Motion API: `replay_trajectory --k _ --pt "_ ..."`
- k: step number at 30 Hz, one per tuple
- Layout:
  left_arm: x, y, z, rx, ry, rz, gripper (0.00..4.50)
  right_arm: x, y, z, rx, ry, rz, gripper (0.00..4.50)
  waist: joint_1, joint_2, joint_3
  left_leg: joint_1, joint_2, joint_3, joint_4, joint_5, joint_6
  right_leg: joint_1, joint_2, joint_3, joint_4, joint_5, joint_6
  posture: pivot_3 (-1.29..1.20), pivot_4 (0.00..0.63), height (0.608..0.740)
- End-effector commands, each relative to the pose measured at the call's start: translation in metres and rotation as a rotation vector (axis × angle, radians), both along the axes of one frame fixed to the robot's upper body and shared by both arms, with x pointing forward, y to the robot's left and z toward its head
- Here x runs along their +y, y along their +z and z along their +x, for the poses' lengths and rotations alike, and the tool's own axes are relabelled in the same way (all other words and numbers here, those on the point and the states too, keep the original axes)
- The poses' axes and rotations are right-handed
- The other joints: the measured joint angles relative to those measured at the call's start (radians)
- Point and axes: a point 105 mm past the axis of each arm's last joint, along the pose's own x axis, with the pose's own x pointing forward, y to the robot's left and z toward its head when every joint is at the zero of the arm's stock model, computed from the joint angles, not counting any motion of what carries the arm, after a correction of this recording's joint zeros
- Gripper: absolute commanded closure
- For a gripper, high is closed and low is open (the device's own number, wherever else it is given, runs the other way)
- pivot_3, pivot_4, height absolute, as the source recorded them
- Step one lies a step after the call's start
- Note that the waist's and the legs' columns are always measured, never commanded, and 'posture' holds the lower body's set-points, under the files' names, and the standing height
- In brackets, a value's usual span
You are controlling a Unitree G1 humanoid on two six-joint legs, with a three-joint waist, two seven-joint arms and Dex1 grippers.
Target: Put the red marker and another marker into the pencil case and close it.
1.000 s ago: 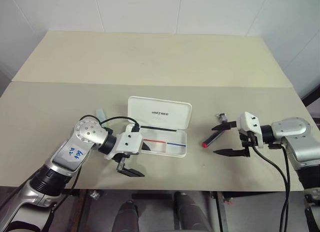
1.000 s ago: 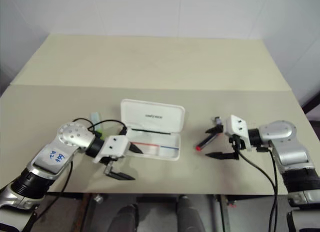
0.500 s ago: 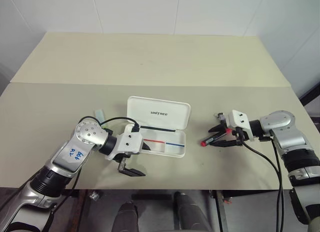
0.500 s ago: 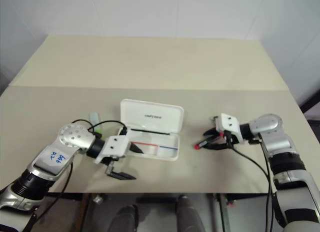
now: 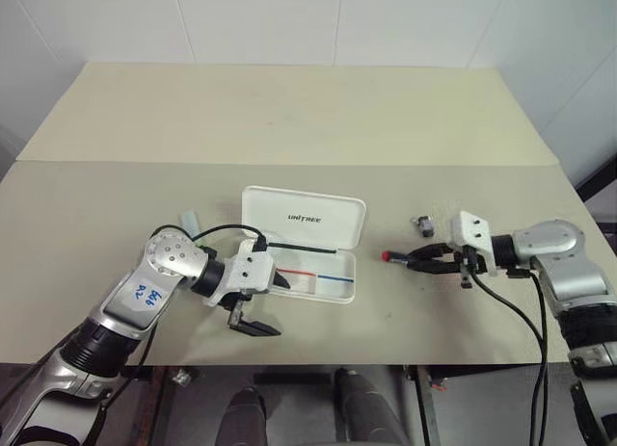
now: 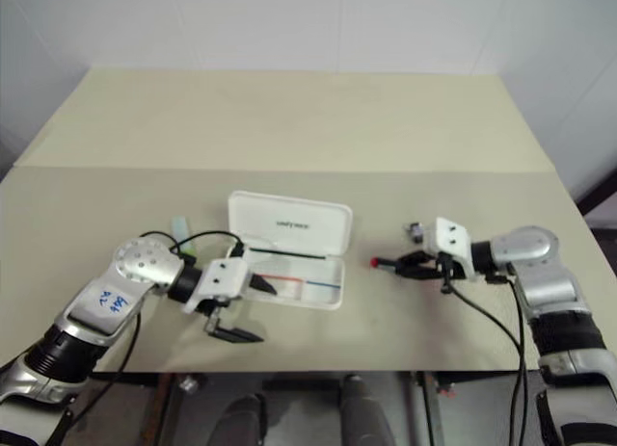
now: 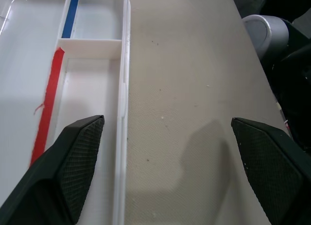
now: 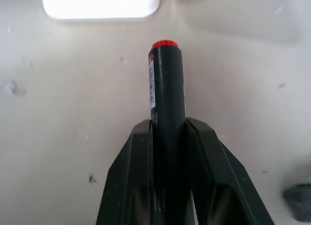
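Table [image 5: 289, 109] with an open pencil case [image 5: 307, 273].
Right fingers [image 8: 136, 152] squeeze the red marker [image 8: 166, 94]; left fingers [image 7: 77, 157] spread wide, holding nothing.

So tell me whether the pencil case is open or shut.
Open: the pencil case has its lid folded back flat, showing the empty tray with its red and blue stripe.

The right pincer [image 5: 416, 260] has closed on the red marker [image 5: 400, 258], lifting it.

Left arm: bent inward, forearm angled toward the right.
Left tool [image 5: 262, 306]: fingers spread wide, tilted downward, holding nothing.
Right arm: reaching in from the right side.
Right tool [image 5: 421, 260]: fingers clamped together, pointing left, slightly downward.
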Motion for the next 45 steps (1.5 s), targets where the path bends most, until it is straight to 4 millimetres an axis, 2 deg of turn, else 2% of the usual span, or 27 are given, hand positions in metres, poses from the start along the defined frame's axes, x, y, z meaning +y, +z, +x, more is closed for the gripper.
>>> replay_trajectory --k 1,3,7,10,13,16,23,30,45 --pt "-0.002 0.011 0.004 -0.035 -0.007 -0.029 0.0 0.01 0.042 -0.01 -0.106 -0.017 0.069 3.91 -0.001 0.0 0.0 0.0 0.0 0.0 0.0 0.0 0.0 0.0 0.0 0.0 0.0 0.0 0.0 0.0 0.15 0.74" --pt "-0.002 0.01 0.005 -0.033 -0.004 -0.03 0.0 0.017 0.05 -0.015 -0.122 -0.02 0.09 3.91 -0.003 0.0 0.0 0.0 0.0 0.0 0.0 0.0 0.0 0.0 0.0 0.0 0.0 -0.001 -0.002 0.0 0.15 0.74" --pt "-0.001 0.01 0.009 -0.032 0.004 -0.034 0.0 0.05 0.065 -0.026 -0.152 -0.003 0.116 3.91 -0.002 0.0 0.0 0.001 0.0 0.0 0.0 0.0 0.0 0.0 0.0 0.0 0.0 -0.002 -0.004 0.0 0.15 0.74" --pt "-0.001 0.011 0.012 -0.038 0.01 -0.039 0.0 0.07 0.056 -0.021 -0.15 -0.037 0.078 3.91 -0.002 -0.001 -0.001 0.0 0.0 0.0 0.001 0.0 0.0 0.0 0.0 0.0 -0.001 -0.002 -0.004 0.0 0.15 0.74" --pt "-0.001 0.012 0.014 -0.045 0.013 -0.045 0.0 0.093 0.052 -0.02 -0.147 -0.022 0.105 3.91 -0.001 -0.001 -0.001 0.0 0.0 0.0 0.0 0.0 0.0 -0.001 0.0 0.0 -0.002 -0.002 -0.004 0.0 0.15 0.74" --pt "0.0 0.015 0.016 -0.057 0.023 -0.058 0.0 0.118 0.047 -0.009 -0.164 -0.011 0.13 3.91 -0.001 -0.001 -0.001 -0.003 0.0 0.0 0.0 0.0 0.0 -0.003 0.0 0.0 -0.002 -0.002 -0.004 0.0 0.15 0.74" --pt "0.006 0.021 0.017 -0.069 0.063 -0.079 0.0 0.151 0.038 0.009 -0.196 -0.001 0.137 3.91 0.0 -0.001 -0.001 -0.003 0.0 0.0 0.0 0.0 0.0 -0.003 0.0 0.0 -0.002 -0.002 -0.004 0.0 0.15 0.74" --pt "0.007 0.028 0.015 -0.082 0.09 -0.104 0.0 0.164 0.026 0.008 -0.173 0.043 0.128 3.91 -0.002 -0.001 -0.001 -0.003 0.0 0.0 -0.001 0.0 0.0 -0.004 0.0 0.0 -0.001 -0.002 -0.003 0.0 0.15 0.74" --pt "0.007 0.044 -0.002 -0.051 0.128 -0.129 0.0 0.172 0.004 0.003 -0.139 0.062 0.102 3.91 -0.003 -0.001 -0.001 -0.003 0.0 0.0 -0.002 -0.001 0.0 -0.004 0.0 0.0 -0.001 -0.002 -0.003 0.0 0.15 0.74"
